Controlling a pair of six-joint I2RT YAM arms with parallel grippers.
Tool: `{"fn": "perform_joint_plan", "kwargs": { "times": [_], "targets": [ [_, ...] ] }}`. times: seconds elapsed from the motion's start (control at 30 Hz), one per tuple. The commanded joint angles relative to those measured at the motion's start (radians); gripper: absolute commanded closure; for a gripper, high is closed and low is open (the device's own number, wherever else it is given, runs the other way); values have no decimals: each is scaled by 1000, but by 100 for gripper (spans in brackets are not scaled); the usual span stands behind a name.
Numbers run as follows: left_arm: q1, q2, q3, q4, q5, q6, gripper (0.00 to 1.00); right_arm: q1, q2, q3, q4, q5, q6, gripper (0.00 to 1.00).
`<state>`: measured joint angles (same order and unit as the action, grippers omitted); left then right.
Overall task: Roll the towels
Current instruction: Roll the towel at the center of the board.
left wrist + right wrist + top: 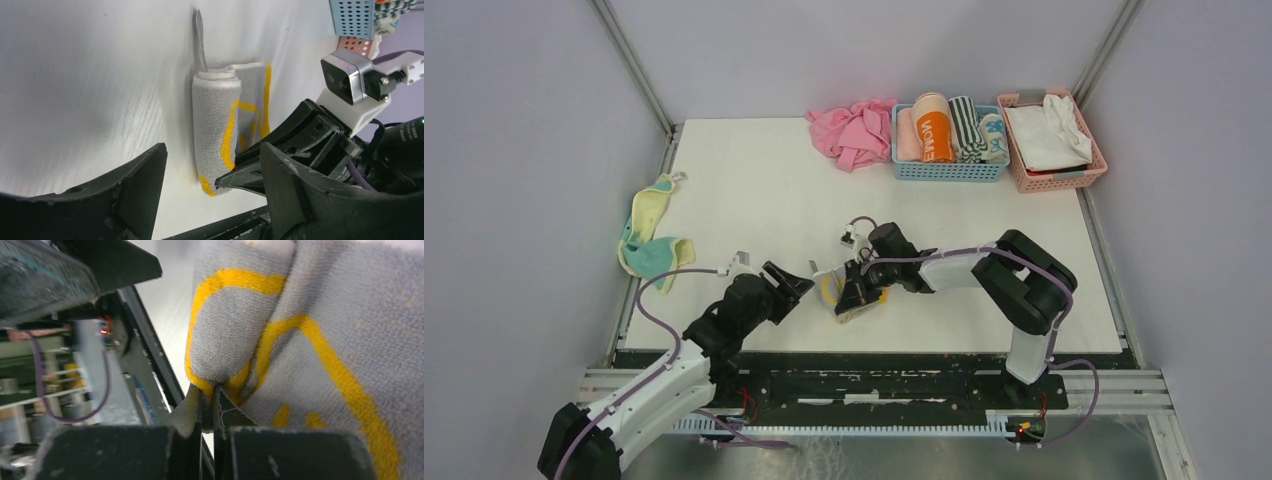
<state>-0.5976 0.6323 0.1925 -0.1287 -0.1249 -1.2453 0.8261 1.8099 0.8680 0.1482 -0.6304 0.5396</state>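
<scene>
The white surface (754, 190) carries everything. The left arm (654, 385) reaches in from the near left corner, and the right arm (1014, 275) bends across from the near right. At the far edge a pink basket (1054, 182) holds white cloth, with a blue basket (948, 171) of rolled towels beside it and a plain pink cloth (856, 133) bunched just to the left of that. The pale yellow towel (652, 235) with teal lies crumpled at the surface's left edge, well apart from both arms. The grey towel (215, 130) with yellow marks lies near the middle of the near edge, partly rolled, with a flat part next to the roll. The left fingers (142, 185) stand wide open, framing the roll without gripping it. The right fingers (200, 407) are pressed together, pinching the roll's end.
</scene>
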Motion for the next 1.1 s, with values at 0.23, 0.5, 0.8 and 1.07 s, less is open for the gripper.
{"fn": "perform_joint_plan", "kwargs": {
  "times": [0.23,0.5,0.8,1.07],
  "targets": [
    [22,328,34,334,153,20,22,-142,185,-141,537,-290,402,95],
    [74,545,62,532,268,32,25,-202,272,-163,553,-313,408,94],
    [76,724,122,527,261,65,46,-223,230,-132,337,-255,280,90],
    [65,830,180,396,209,83,58,-167,-44,-49,-171,-2,-20,73]
  ]
}}
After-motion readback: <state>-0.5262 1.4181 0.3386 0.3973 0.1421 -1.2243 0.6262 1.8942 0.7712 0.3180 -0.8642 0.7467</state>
